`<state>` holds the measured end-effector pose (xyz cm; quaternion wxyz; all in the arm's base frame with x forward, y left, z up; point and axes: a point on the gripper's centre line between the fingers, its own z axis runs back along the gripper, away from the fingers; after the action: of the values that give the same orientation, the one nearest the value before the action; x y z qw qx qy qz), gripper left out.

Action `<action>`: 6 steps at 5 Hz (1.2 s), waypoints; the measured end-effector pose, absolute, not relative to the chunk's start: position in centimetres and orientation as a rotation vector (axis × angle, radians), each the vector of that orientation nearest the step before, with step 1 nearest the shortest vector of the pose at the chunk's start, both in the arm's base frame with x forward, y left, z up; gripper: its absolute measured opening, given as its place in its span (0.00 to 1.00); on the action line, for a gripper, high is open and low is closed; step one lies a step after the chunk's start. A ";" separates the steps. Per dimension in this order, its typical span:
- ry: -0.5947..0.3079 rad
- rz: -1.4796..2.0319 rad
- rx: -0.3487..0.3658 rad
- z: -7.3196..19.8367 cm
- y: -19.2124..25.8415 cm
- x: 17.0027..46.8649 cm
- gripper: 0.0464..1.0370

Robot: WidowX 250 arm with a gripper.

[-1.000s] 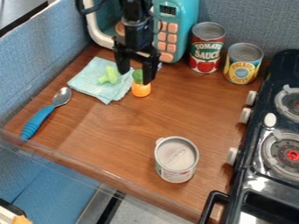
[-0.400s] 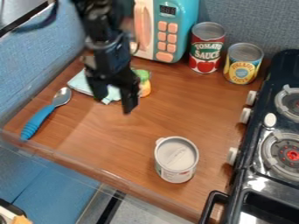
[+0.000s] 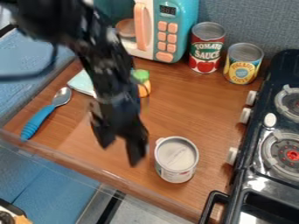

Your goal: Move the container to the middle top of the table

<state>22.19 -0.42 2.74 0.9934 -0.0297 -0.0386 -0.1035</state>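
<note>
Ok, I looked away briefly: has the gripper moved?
Yes, the gripper has moved down the picture, away from the toy microwave and nearer the grey can.

Blue-gray fabric partition [image 3: 262, 22] bhd brn wood-grain tbl [image 3: 187, 105]

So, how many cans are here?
3: red-labelled metal can by the teal plastic microwave, yellow-labelled metal can beside the red, pale grey metal can near the wooden table edge. The black arm may hide others.

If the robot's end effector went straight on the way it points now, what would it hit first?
The end effector would probably meet the wooden tabletop first, beside the pale can, though depth is hard to judge.
</note>
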 end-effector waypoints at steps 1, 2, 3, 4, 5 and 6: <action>-0.064 -0.259 -0.063 1.6 -2.8 21.3 0.96; -0.058 -0.259 -0.059 1.0 -3.7 21.7 0.96; -0.055 -0.245 -0.056 0.7 -4.1 22.9 0.96; -0.032 -0.235 -0.054 -0.2 -4.7 24.3 0.96; -0.009 -0.211 -0.048 -0.9 -5.1 26.0 0.96; -0.003 -0.183 -0.039 -1.4 -5.2 28.4 0.96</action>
<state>28.41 -5.20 -1.43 0.9956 -0.0196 -0.0014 -0.0915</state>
